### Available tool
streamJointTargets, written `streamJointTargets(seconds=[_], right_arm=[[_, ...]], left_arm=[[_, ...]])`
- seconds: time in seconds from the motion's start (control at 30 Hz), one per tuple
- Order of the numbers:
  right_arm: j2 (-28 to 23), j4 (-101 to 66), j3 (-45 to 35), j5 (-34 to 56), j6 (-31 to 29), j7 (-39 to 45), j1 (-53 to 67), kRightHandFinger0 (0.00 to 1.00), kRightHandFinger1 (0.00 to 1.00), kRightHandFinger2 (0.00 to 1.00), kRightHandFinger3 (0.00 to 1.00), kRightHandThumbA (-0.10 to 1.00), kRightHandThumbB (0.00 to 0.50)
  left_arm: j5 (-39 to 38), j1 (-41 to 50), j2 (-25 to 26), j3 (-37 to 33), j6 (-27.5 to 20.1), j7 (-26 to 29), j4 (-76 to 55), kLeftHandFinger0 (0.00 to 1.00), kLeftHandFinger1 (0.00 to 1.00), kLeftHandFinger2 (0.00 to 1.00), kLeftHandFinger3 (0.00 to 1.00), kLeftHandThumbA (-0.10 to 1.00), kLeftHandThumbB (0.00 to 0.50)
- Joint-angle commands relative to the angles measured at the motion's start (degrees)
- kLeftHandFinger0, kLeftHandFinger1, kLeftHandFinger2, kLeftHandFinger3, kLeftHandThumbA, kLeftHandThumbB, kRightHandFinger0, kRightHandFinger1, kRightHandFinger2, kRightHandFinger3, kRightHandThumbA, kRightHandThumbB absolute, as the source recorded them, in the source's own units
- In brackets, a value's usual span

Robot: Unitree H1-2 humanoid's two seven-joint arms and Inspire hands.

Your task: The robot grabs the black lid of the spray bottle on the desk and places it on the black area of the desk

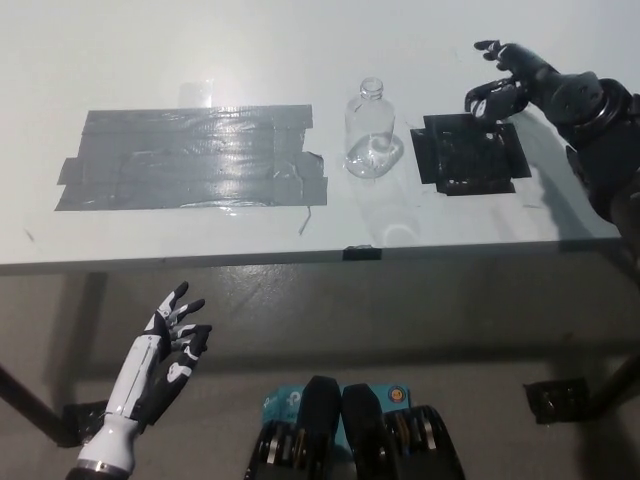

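Note:
A clear spray bottle (371, 132) stands upright on the white desk (300, 40), its neck bare with no lid on it. Just right of it lies the black area (470, 152), a square patch of black tape. My black right hand (503, 84) hovers over that patch's far right corner, reaching in from the right. I cannot make out the black lid against the black hand or the black patch. My white left hand (170, 345) rests open below the desk's front edge at the lower left, holding nothing.
A wide patch of grey tape (190, 158) covers the desk left of the bottle. The desk's front edge (300, 255) runs across the middle of the picture, with grey floor below and desk legs at both sides.

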Motion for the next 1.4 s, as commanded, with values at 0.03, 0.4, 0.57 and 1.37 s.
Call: streamJointTargets(seconds=[0.03,0.4,0.57,1.37], right_arm=[[-2.4,-2.8,-2.4,3.3,-2.9,-1.3,-7.8,1.00,1.00,1.00,1.00,0.68,0.480],[-6.6,-55.5,-9.1,12.0,1.8,8.3,3.3,1.00,1.00,1.00,1.00,0.76,0.431],[-6.8,-78.5,-11.3,16.1,6.9,8.9,14.2,1.00,1.00,1.00,1.00,0.73,0.388],[-4.0,-92.1,-14.4,31.1,5.6,10.1,49.2,1.00,1.00,1.00,1.00,0.77,0.355]], left_arm=[[0.1,-1.7,0.6,0.4,-2.5,1.2,-1.0,0.63,0.73,0.88,1.00,0.84,0.124],[0.1,-10.3,0.9,0.8,-3.6,1.7,2.5,0.71,0.79,0.93,1.00,0.87,0.126],[0.2,-14.1,1.3,1.1,-2.9,1.8,3.7,0.77,0.84,0.97,1.00,0.91,0.131],[0.9,-16.5,1.8,1.6,-2.7,2.6,5.6,0.90,0.95,1.00,1.00,0.99,0.145]])
